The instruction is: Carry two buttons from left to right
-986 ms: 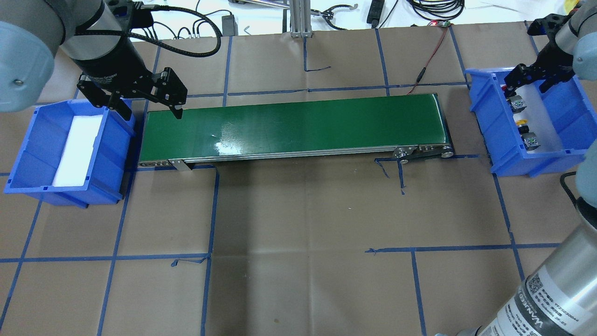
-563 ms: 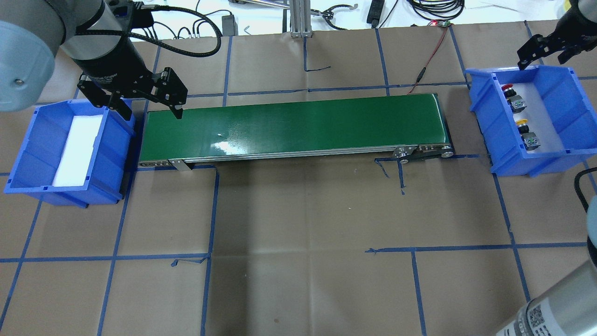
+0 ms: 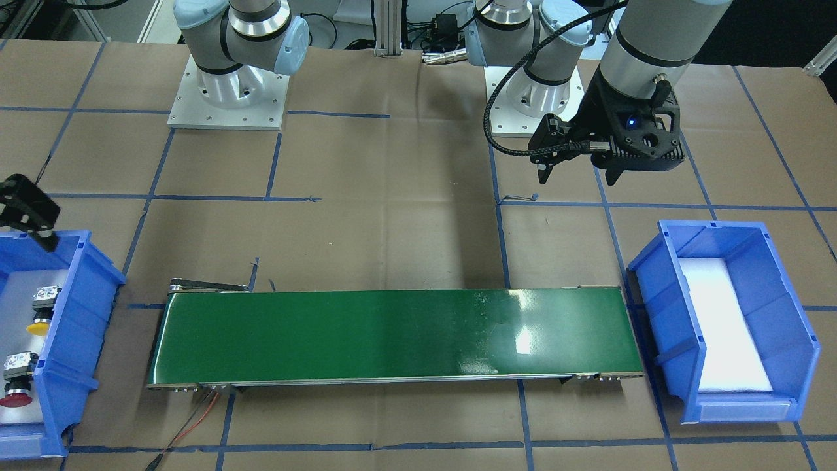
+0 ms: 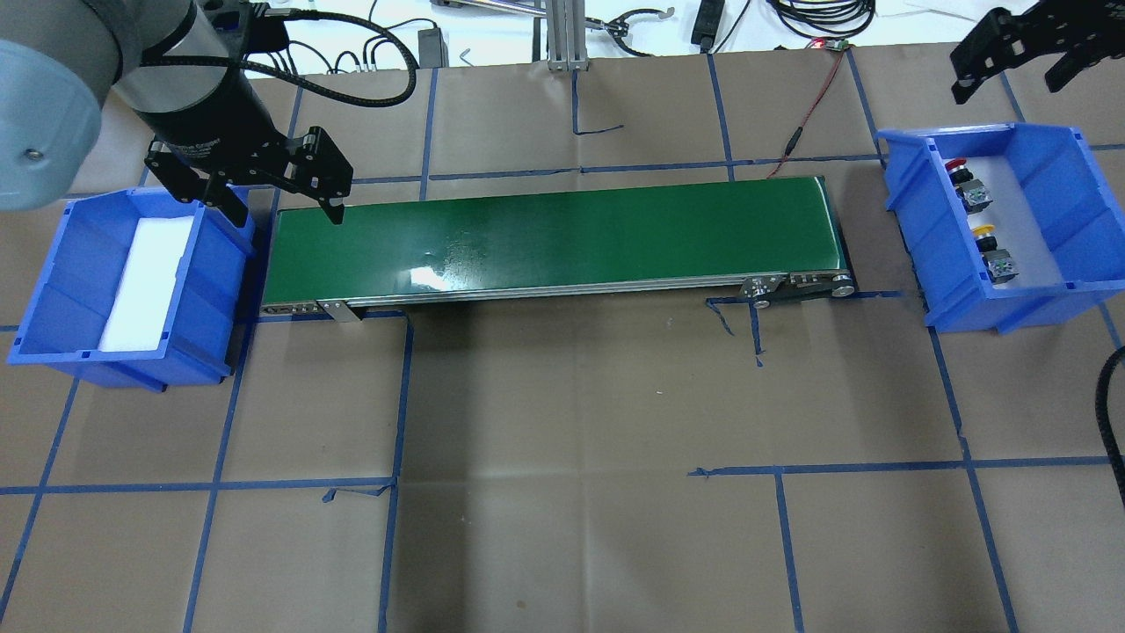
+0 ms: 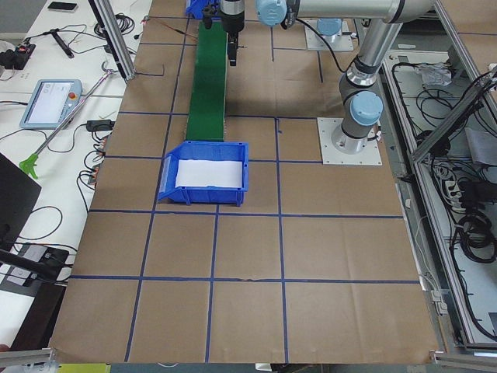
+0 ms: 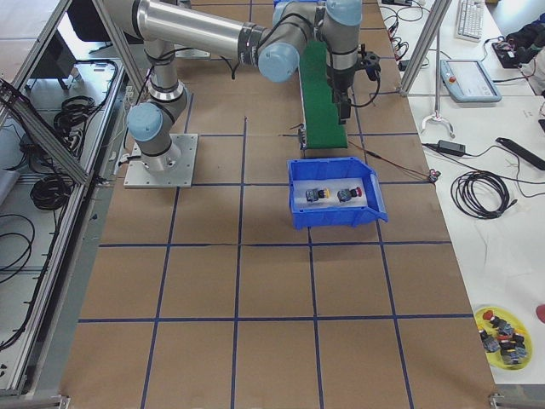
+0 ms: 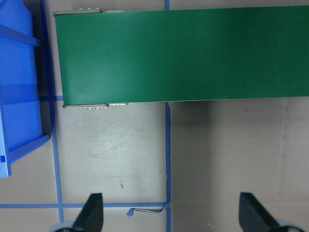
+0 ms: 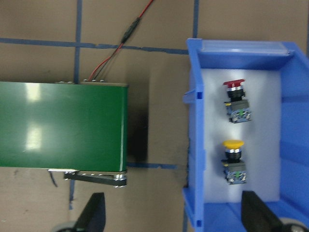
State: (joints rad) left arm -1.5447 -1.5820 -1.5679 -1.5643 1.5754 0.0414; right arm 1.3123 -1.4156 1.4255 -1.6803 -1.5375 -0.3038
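Note:
The red button (image 4: 965,178) and the yellow button (image 4: 990,251) lie apart on white foam in the right blue bin (image 4: 905,204). They also show in the right wrist view, red (image 8: 235,100) and yellow (image 8: 233,158), and in the front view, yellow (image 3: 40,314) and red (image 3: 16,386). My right gripper (image 4: 1007,75) is open and empty, high above the bin's far side. My left gripper (image 4: 286,211) is open and empty, above the left end of the green conveyor belt (image 4: 554,237), beside the left blue bin (image 4: 53,264).
The left bin holds only a white foam pad (image 4: 145,281). A red wire (image 4: 804,114) runs from the belt's right end to the table's far edge. Cables and a metal post (image 4: 562,35) stand at the back.
My right gripper has lifted out of the right bin and moved up toward the far edge, leaving the red button lying there. The left arm has not moved.

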